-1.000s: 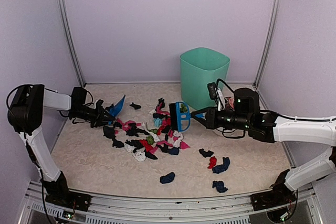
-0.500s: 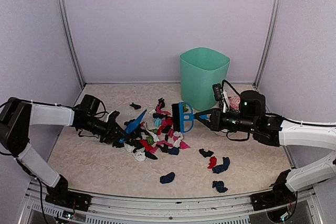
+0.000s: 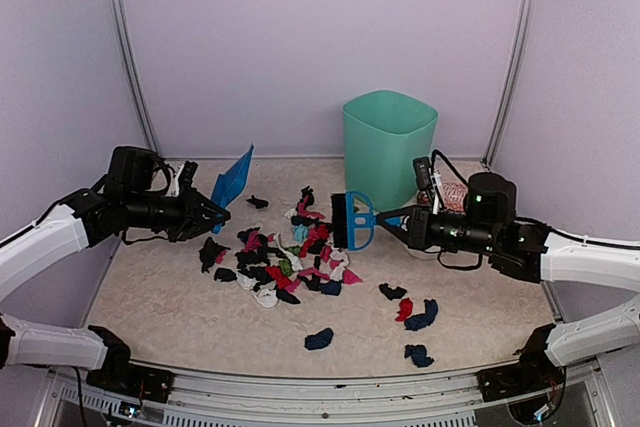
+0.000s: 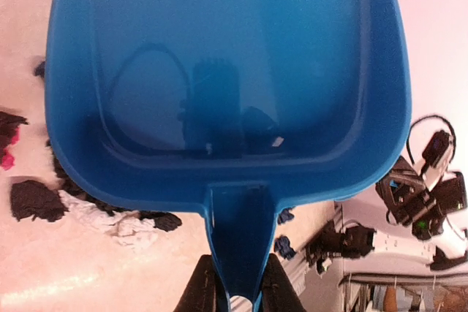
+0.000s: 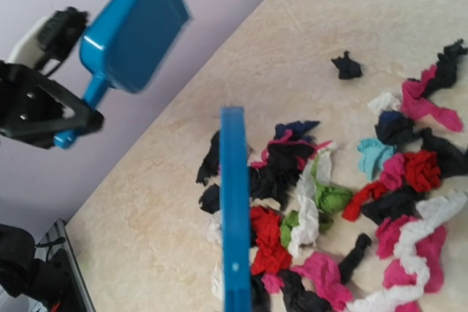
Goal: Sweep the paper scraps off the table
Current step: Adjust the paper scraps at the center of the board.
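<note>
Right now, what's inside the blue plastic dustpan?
Nothing: the blue plastic dustpan is bare inside, only shiny reflections. The crumpled paper scraps lie on the beige table; the pan covers some of them.

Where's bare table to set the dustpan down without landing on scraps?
Barest: the near-left corner of the table, between the left wall, front rim and pile. A narrower strip lies along the back wall, left of the green bin. Crowded: paper scraps mid-table, with strays near-right.

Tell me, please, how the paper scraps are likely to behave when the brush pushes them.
The paper scraps look crumpled and small, so they are probably light and easily shoved. Being loose and separate on the table, some may scatter or slip past the brush.
</note>
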